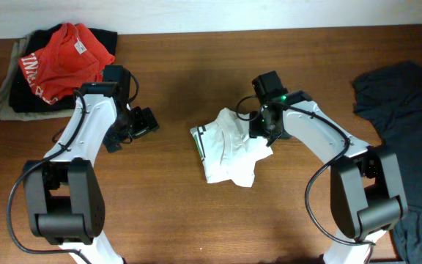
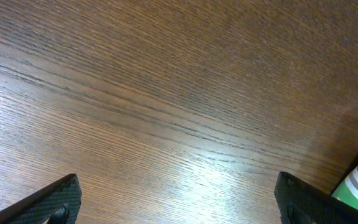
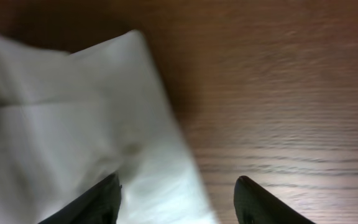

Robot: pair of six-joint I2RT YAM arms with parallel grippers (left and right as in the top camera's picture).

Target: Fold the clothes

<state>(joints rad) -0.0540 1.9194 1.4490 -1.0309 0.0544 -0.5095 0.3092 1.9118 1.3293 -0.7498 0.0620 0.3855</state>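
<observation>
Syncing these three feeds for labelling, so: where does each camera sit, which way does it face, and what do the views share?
Overhead: above the brown wooden table, looking straight down; crumpled white T-shirt mid-table, both arms, left gripper and right gripper show.
Left wrist: on the left arm, facing bare wood; its black fingers wide apart.
Right wrist: on the right arm, facing the T-shirt's edge; its fingers apart.
Shared: overhead and right wrist show the T-shirt.

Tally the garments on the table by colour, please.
White: 1, white T-shirt
Red: 1, red garment
Black: 2, black garment under the red one, black T-shirt at the right edge
Olive-grey: 1, olive-grey cloth under the left pile
Total: 5
</observation>
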